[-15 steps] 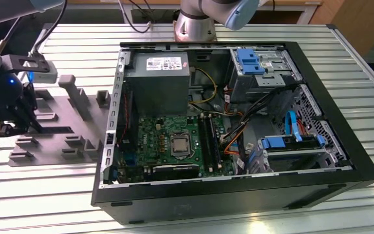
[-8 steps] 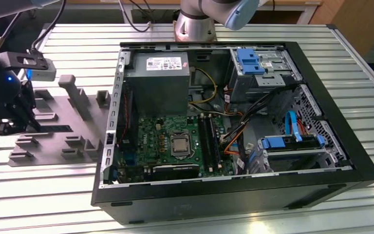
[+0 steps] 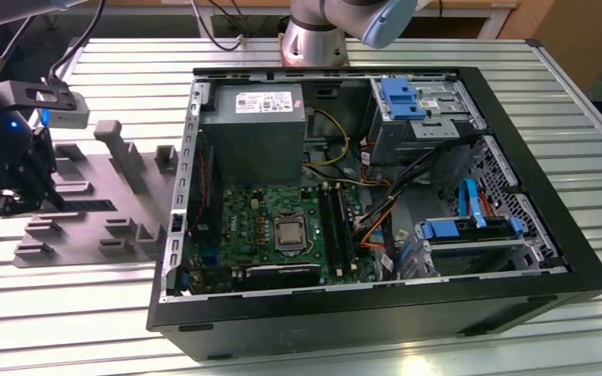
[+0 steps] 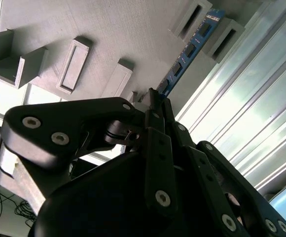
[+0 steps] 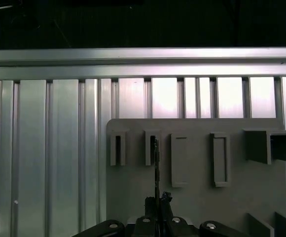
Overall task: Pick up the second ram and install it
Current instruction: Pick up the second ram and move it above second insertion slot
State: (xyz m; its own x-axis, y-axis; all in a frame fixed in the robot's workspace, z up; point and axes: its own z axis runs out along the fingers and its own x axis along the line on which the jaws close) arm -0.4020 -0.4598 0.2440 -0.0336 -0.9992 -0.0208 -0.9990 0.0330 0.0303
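**Ram pinched at the tray, not yet carried**

At the exterior view's left, my claw (image 3: 10, 202) hangs low over the grey tray (image 3: 84, 178), which lies on the slatted surface (image 3: 71, 313). In the second wrist view my fingers (image 4: 155, 133) are pressed together on the ram (image 4: 188, 48), pinching one end of the thin blue stick by its flat faces. The rest of it runs away from me along the tray and passes between two raised blocks (image 4: 226, 35) at its far end. In the first wrist view I see it edge-on, a dark line from my fingertips to the tray's pockets. I cannot tell whether it rests in the blocks or has just cleared them.

So I judge this to be the pick-up step. The grip is made, the stick is at the tray, and the install is not begun.

Further right, well apart from the tray, the black case (image 3: 385, 309) lies open on its side. The green board (image 3: 241, 223) is on its floor, with the long black slots (image 3: 335, 223) beside the processor socket. From here I cannot tell which slot is filled.

Getting the stick clear calls for a straight pull out of the blocks with no twist. It is thin and I hold only one end, so it could pivot or bind. Seating it would call for its long edge lined up along a free slot.
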